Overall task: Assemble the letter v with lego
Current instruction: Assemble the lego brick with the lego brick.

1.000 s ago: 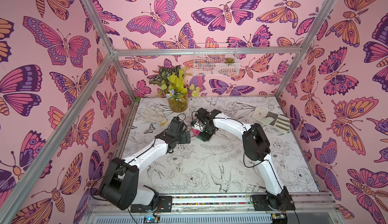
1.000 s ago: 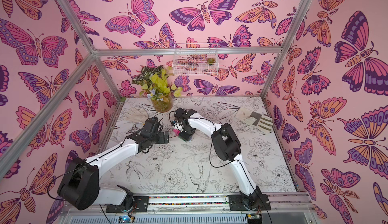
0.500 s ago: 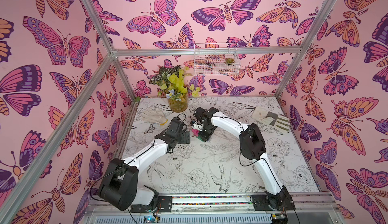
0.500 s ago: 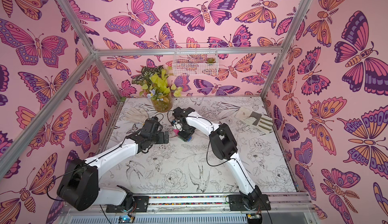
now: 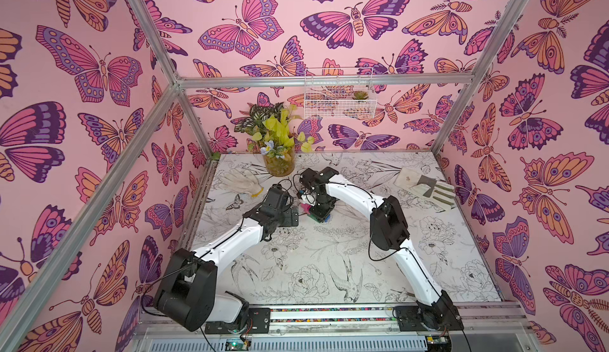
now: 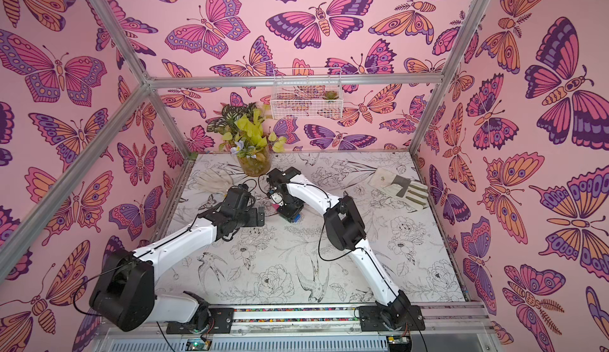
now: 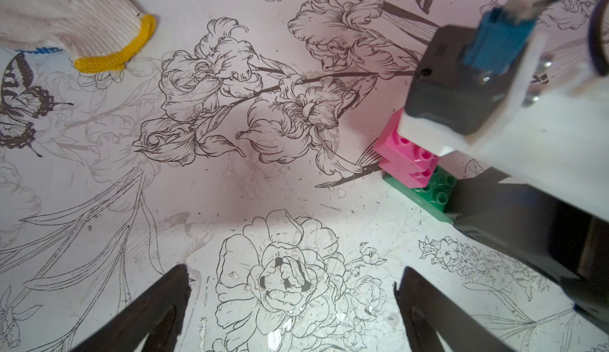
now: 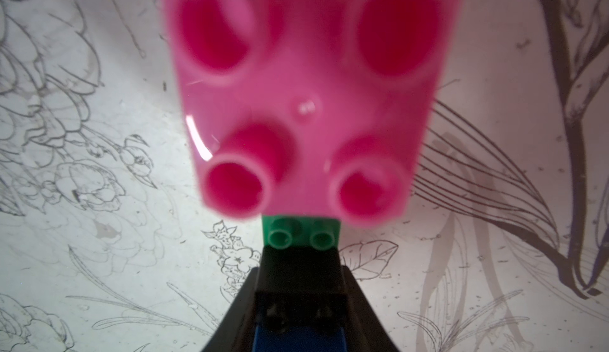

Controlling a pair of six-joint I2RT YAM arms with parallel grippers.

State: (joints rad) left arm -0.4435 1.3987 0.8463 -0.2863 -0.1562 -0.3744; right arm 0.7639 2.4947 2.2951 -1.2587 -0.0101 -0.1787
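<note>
Right pincer (image 8: pixel 301 287): clamped on the black brick (image 8: pixel 301 258), with the blue brick (image 8: pixel 298 340) touching it. The letter v (image 7: pixel 412 172) sits on the desk (image 5: pixel 329 268) toward the back, pink bricks (image 7: pixel 403 155) stepped on the green brick (image 7: pixel 431 190). Left pincer (image 7: pixel 293 284): fingers apart, holding nothing, over the desk just beside the bricks.

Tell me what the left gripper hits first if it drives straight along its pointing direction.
Probably the table: the open left gripper angles down at its printed surface. The letter v stands off to one side of that line. Depth is unclear.
</note>
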